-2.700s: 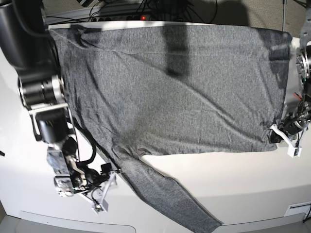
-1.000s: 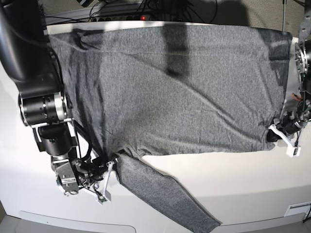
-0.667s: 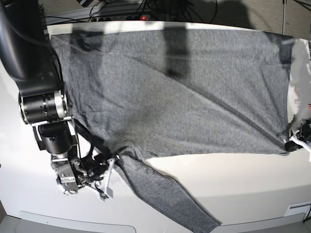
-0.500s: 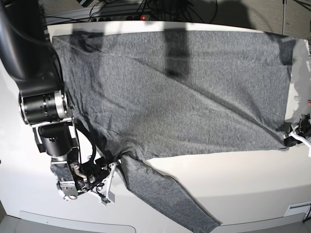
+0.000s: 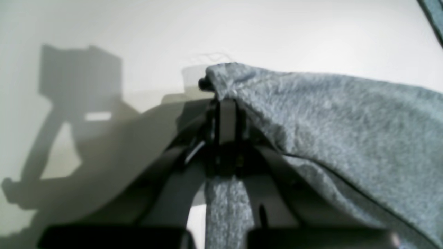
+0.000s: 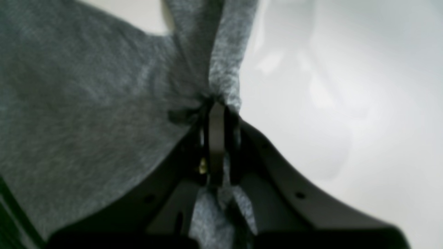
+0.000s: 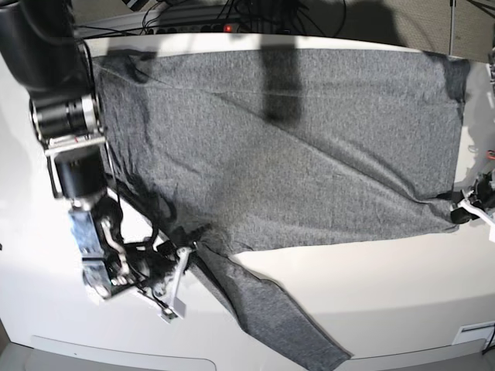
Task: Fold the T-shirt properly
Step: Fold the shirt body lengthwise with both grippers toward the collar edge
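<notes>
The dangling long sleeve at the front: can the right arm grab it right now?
Probably not yet: the right gripper is shut on the T-shirt, so it is busy, though the sleeve lies uncovered close beside it.

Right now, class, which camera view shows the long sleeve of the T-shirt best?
The base view: the sleeve runs whole from the T-shirt body to its cuff. The right wrist view shows only bunched cloth in the right tool; the left wrist view shows only a pinched edge in the left tool.

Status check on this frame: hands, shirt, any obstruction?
Left hand shut on T-shirt hem corner. Right hand shut on cloth at the armpit. Shirt spread flat, one sleeve trailing. Nothing in the way.
</notes>
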Action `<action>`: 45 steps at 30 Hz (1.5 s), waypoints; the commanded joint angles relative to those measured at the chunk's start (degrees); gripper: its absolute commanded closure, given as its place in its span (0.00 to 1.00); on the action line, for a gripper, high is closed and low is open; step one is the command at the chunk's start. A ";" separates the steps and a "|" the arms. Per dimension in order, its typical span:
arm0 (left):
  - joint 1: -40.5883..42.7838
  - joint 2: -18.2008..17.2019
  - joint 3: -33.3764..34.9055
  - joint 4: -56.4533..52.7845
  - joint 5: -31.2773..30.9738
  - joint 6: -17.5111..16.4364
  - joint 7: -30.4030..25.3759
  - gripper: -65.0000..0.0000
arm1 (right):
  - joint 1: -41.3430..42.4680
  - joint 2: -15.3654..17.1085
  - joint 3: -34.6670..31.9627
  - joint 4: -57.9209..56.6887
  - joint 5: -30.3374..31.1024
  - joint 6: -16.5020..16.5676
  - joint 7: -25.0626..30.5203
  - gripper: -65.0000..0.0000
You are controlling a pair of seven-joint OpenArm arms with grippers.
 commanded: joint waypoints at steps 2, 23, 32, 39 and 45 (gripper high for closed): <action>-1.42 -1.33 -0.17 0.74 -2.19 -0.49 -0.39 1.00 | -1.90 2.43 0.28 8.70 1.81 -1.99 -0.13 1.00; 25.31 -4.94 -3.63 40.50 -11.26 0.74 1.73 1.00 | -30.69 6.38 25.59 40.37 4.42 -2.69 -2.36 1.00; 33.64 -4.50 -14.51 49.55 -11.28 0.68 8.61 1.00 | -39.50 6.36 33.14 46.62 4.44 0.28 -2.97 1.00; 39.56 -4.50 -15.82 51.80 -11.23 0.68 9.46 1.00 | -44.92 6.36 33.53 46.69 4.42 0.28 -2.95 1.00; 42.47 -4.50 -15.82 51.80 -8.57 0.72 9.55 1.00 | -49.03 6.36 34.25 46.69 4.37 0.31 -2.95 1.00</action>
